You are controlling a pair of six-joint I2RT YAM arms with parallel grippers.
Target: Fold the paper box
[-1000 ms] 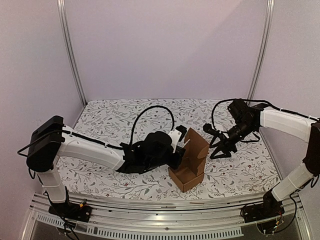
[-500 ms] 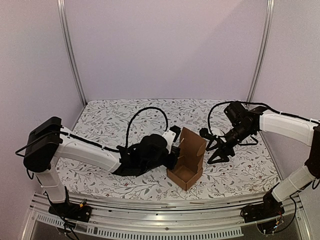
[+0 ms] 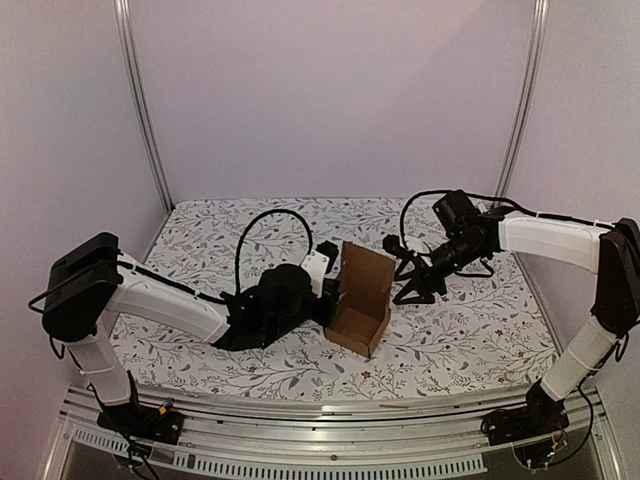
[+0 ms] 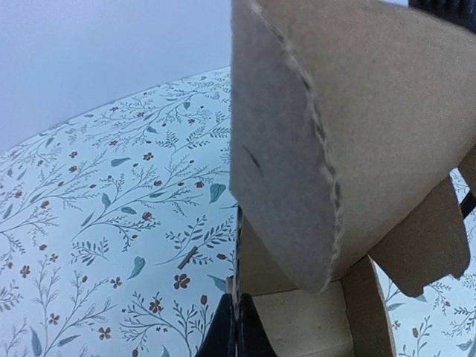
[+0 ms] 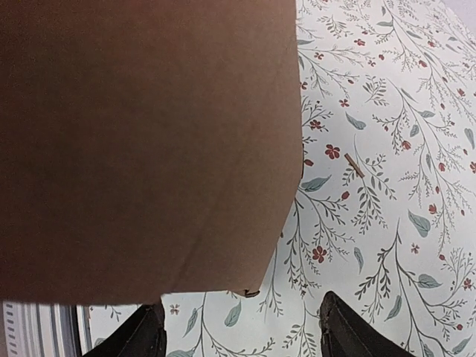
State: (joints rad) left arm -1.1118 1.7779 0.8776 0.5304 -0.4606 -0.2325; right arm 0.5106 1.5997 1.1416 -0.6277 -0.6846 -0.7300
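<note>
Light and crease-prone, the plain brown cardboard box [image 3: 360,300] is held up centrally above the bench [image 3: 470,340], the left pincer [image 4: 236,333] clamping its left wall, the right pincer [image 3: 408,283] gaping beside its upright lid [image 3: 368,268], probably best pushed flat-on.

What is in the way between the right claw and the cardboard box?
Nothing that I can see. The right gripper is open and close beside the box, facing its tall upright flap. Only the flowery tablecloth shows under the gap. The left gripper pinches the box's other side.
</note>
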